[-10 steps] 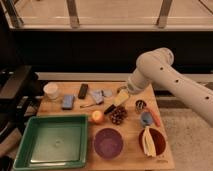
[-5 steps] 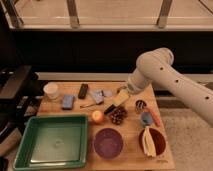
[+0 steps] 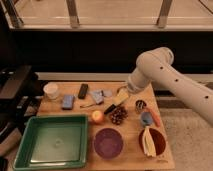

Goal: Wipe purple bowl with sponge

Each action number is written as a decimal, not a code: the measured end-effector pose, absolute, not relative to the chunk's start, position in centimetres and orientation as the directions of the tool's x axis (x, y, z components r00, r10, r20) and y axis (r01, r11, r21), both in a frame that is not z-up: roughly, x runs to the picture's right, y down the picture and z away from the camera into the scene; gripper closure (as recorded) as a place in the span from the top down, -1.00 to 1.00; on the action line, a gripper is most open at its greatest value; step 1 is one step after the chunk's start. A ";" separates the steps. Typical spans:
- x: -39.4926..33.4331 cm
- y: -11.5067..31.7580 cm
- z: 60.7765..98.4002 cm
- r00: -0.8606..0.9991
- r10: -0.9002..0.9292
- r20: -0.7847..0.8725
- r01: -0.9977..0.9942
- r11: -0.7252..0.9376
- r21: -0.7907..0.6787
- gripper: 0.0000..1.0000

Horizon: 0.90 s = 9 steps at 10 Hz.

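The purple bowl (image 3: 108,143) sits upright at the table's front middle, empty as far as I can see. A blue sponge (image 3: 67,101) lies flat at the back left of the table, beside a white cup (image 3: 51,91). My gripper (image 3: 116,101) hangs at the end of the white arm (image 3: 155,72), well above the back middle of the table. It is well to the right of the sponge and behind the bowl. A yellowish piece (image 3: 120,96) shows at the gripper; I cannot tell whether it is held.
A green tray (image 3: 50,142) fills the front left. A grey-blue cloth (image 3: 97,96), a dark bar (image 3: 83,90), an orange fruit (image 3: 97,116), a pine cone (image 3: 118,115), a can (image 3: 140,105) and a red plate (image 3: 159,145) with a banana (image 3: 146,141) crowd the table.
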State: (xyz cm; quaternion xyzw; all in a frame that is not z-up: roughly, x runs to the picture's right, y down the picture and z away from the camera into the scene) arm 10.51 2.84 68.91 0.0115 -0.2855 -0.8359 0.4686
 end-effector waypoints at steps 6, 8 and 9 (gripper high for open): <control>-0.3 -3.3 76.3 -0.411 -0.856 0.313 0.807 -0.183 0.561 0.60; -1.8 -3.6 76.7 -0.398 -0.860 0.321 0.803 -0.158 0.574 0.60; -1.6 -3.6 76.7 -0.396 -0.860 0.322 0.805 -0.157 0.573 0.60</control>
